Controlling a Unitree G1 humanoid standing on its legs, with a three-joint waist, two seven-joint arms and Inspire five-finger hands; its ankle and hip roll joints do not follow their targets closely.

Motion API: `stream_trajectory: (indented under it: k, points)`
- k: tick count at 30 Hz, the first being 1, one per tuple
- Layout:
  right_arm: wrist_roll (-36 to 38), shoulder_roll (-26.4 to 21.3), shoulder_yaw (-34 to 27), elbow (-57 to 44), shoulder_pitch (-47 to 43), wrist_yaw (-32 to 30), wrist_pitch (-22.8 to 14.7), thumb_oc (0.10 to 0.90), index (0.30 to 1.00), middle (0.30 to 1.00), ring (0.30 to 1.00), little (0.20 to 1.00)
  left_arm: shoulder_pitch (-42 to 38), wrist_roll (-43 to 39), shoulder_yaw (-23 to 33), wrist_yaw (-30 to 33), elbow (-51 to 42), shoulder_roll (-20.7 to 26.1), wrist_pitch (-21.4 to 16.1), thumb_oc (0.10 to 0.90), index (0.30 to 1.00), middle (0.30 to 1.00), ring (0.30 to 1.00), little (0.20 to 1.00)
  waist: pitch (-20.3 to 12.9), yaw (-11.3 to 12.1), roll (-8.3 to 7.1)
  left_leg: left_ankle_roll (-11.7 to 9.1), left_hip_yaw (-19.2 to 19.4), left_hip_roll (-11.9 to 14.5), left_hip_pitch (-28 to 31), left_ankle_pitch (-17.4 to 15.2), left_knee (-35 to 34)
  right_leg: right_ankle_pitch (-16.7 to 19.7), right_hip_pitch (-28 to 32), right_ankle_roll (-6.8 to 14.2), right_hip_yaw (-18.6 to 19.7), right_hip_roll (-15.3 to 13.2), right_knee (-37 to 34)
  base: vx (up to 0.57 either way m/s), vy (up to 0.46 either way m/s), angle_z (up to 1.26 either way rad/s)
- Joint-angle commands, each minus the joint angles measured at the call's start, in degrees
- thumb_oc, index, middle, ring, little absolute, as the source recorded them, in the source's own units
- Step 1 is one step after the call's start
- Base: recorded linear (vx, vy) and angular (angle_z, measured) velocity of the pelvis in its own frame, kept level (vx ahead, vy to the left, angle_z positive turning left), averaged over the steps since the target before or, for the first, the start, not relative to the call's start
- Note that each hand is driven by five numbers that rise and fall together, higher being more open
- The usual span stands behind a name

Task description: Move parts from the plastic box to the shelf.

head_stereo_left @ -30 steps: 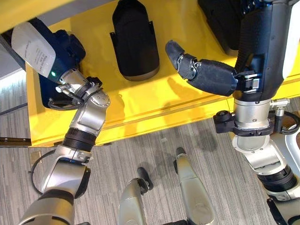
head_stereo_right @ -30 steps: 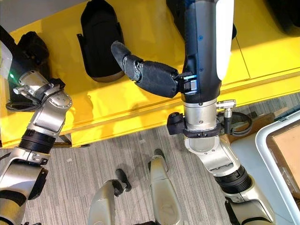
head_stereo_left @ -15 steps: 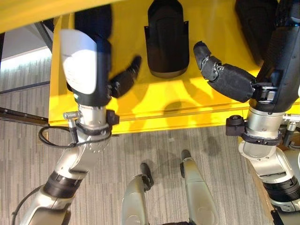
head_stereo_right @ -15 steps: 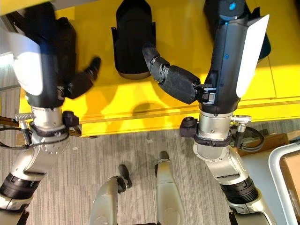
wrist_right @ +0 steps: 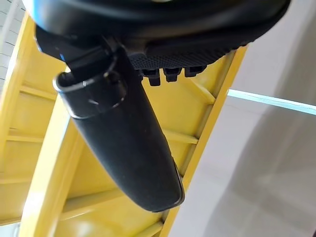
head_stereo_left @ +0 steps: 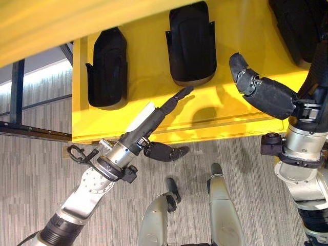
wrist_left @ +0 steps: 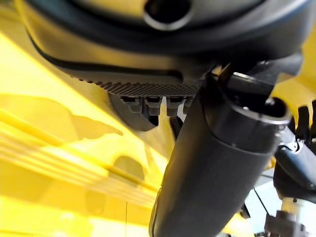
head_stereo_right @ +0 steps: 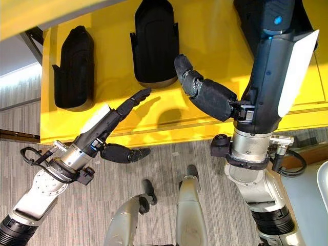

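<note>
Three black moulded parts lie on the yellow shelf (head_stereo_left: 154,61): one at the left (head_stereo_left: 105,69), one in the middle (head_stereo_left: 190,43) and one at the far right (head_stereo_left: 300,23). My left hand (head_stereo_left: 148,123) is stretched out over the shelf's front edge, open and holding nothing. Its fingers point toward the middle part without touching it, and its thumb hangs below the edge. My right hand (head_stereo_right: 269,72) is raised before the shelf's right side, open and holding nothing. Its thumb (head_stereo_left: 264,95) juts toward the middle part, a little short of it.
Grey striped carpet lies below the shelf's front edge. A dark frame bar (head_stereo_left: 31,132) runs out to the left of the shelf. The pale corner of a box (head_stereo_right: 324,188) shows at the lower right.
My left hand has come off the left part, which now lies free on the shelf, and has dropped low with fingers stretched toward the middle. The camera has shifted; the right hand keeps its pose.
</note>
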Motion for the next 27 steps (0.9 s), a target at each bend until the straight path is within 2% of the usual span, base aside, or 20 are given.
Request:
stream_trajectory:
  k: [1, 2, 9, 11, 14, 20, 25, 27]
  points:
    - [-0.1, -0.5, -5.7, -11.4, -3.8, -0.6, -6.0, 0.9, 1.0, 1.0, 1.0, 1.0, -2.2, -6.3, 5.1, 1.5, -6.6, 0.5, -2.6, 0.9, 1.0, 1.0, 1.0, 1.0, -1.5, -1.8, 1.46, 2.9, -1.2, -1.0, 0.4, -4.3, 4.1, -5.5, 4.6, -3.4, -6.6, -1.9, 0.6, 0.03, 0.015, -0.01]
    - [-0.1, -0.3, -7.1, -11.8, -2.1, -0.1, -6.4, 0.9, 1.0, 1.0, 1.0, 1.0, 0.4, -4.0, 7.1, 2.9, -6.5, 0.2, -1.2, 0.9, 1.0, 1.0, 1.0, 1.0, -1.8, -1.5, 1.66, 3.1, -1.4, -1.2, 0.4, -4.6, 4.4, -5.7, 4.7, -3.5, -6.5, -1.9, 0.9, 0.0, 0.0, 0.0]
    - [-0.4, -1.0, -9.4, -12.1, 0.3, -0.4, -6.8, 0.9, 1.0, 1.0, 1.0, 1.0, 7.3, 5.8, 12.3, 9.4, -3.9, 0.8, 3.7, 0.9, 1.0, 1.0, 1.0, 1.0, -2.1, -0.4, 1.92, 3.1, -1.8, -1.5, 0.4, -4.7, 4.7, -5.6, 4.8, -3.5, -7.1, -2.3, 0.5, 0.0, 0.0, 0.0]
    - [0.4, -1.5, -10.7, -12.2, 0.7, -0.9, -6.1, 0.9, 1.0, 1.0, 1.0, 1.0, 10.0, 7.8, 15.4, 9.9, -2.2, 2.4, 3.2, 0.9, 1.0, 1.0, 1.0, 1.0, -2.1, 0.2, 2.04, 3.0, -2.0, -1.6, 0.3, -4.6, 4.5, -5.7, 4.9, -3.5, -7.3, -2.3, 0.5, -0.02, -0.008, 0.05]
    - [-0.4, -1.6, -12.1, -12.1, 1.9, -3.5, -5.1, 0.9, 1.0, 1.0, 1.0, 1.0, 12.1, 6.2, 17.6, 7.7, -2.4, 2.9, 0.7, 0.9, 1.0, 1.0, 1.0, 1.0, -2.2, 0.6, 1.99, 3.2, -2.3, -1.7, 0.4, -4.7, 4.3, -5.8, 5.2, -3.5, -7.5, -2.2, 0.5, 0.0, -0.007, 0.01]
    - [-0.4, -0.4, -16.3, -10.5, 5.1, -7.4, -2.3, 0.9, 1.0, 1.0, 1.0, 1.0, 14.9, 6.5, 19.9, 4.1, -2.6, 2.0, 0.8, 0.9, 1.0, 1.0, 1.0, 1.0, -2.9, 0.5, 1.61, 2.7, -2.2, -1.8, 2.1, -4.1, 2.0, -4.4, 6.9, -2.5, -7.7, -2.1, -2.7, 0.01, 0.005, 0.07]
    - [3.7, 0.9, -21.6, -8.8, 12.5, -4.8, 0.5, 0.9, 1.0, 1.0, 1.0, 1.0, 19.4, 6.2, 23.5, 1.4, -2.5, 1.8, 0.7, 0.9, 1.0, 1.0, 1.0, 1.0, -4.5, -0.1, 0.79, 2.3, -2.1, -1.3, 5.4, -3.1, -1.9, -3.2, 10.0, -1.5, -7.2, -2.0, -6.3, 0.05, 0.04, -0.01]
    - [6.1, 1.7, -23.6, -7.9, 16.4, -4.1, 0.0, 0.9, 1.0, 1.0, 1.0, 1.0, 21.7, 8.0, 25.4, 1.0, -2.1, 1.6, 0.7, 0.9, 1.0, 1.0, 1.0, 1.0, -5.7, -0.4, 0.08, 1.9, -1.7, -0.9, 6.9, -2.6, -3.9, -2.2, 11.5, -0.8, -7.3, -2.2, -8.9, 0.05, 0.001, 0.0]
